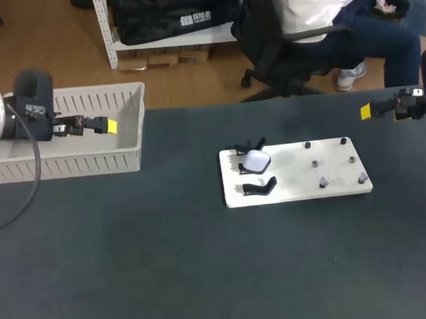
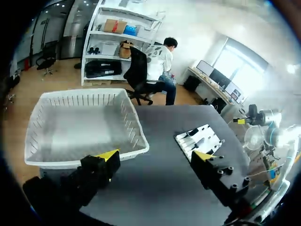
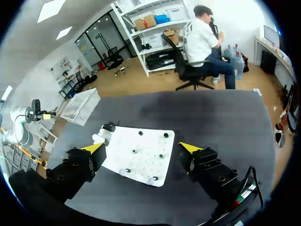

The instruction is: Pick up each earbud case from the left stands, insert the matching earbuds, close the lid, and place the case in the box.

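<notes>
1. Our left end effector [image 2: 155, 157] hangs with its fingers spread wide and nothing between them. In the head view it sits over the white box [image 1: 132, 163] at the upper left.
2. Our right end effector [image 3: 141, 148] is just as wide apart and empty, at the upper right edge of the head view, well apart from the work.
3. The one earbud case [image 1: 255, 159] we see sits in the middle stand at the left end of the white board [image 1: 299, 194], right of centre. The black stands [image 1: 260, 187] just beside it look empty.
4. Risk: a finger coming down on the case may hook a neighbouring stand and drag the board, which looks unfixed on the bench [image 1: 168, 267].
5. Risk: the small pegs [image 1: 323, 181] at the board's right end carry pieces too small to identify, and a low sweep of the right arm could knock them off.
6. Risk: the left arm, if lowered straight down, would strike the box's rim or wall.
7. Room: we judge the best approach lanes to be the stretch of bench between box and board and the lower half of the head view.
</notes>
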